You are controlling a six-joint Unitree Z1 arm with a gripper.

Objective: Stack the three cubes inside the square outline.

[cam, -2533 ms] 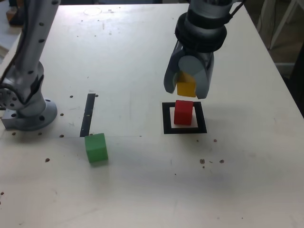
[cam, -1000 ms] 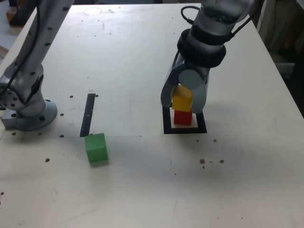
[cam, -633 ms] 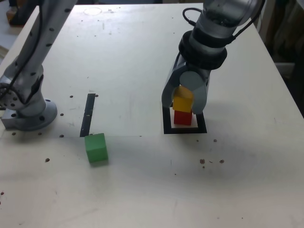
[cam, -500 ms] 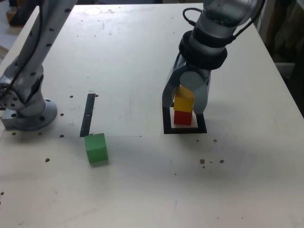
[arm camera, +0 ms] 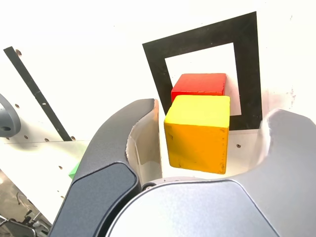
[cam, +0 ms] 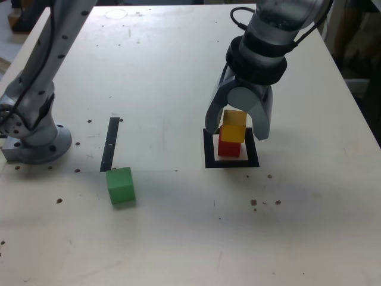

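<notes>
The yellow cube (cam: 234,124) rests on the red cube (cam: 229,148), a little askew, and both stand inside the square outline (cam: 209,162). My gripper (cam: 236,131) is open and straddles the yellow cube, one jaw on each side. The wrist view shows a gap on both sides between the yellow cube (arm camera: 198,132) and the fingers (arm camera: 118,143), with the red cube (arm camera: 200,85) beneath it inside the square outline (arm camera: 158,64). The green cube (cam: 121,185) lies apart on the table towards the exterior view's left.
A narrow black tape strip (cam: 109,143) lies just beyond the green cube. The arm's grey base (cam: 36,140) is bolted at the exterior view's left edge. The white table (cam: 178,238) is speckled with small dark marks.
The gripper came down with the yellow cube, set it on the red cube, then spread its jaws and let go. The green cube has not moved.
</notes>
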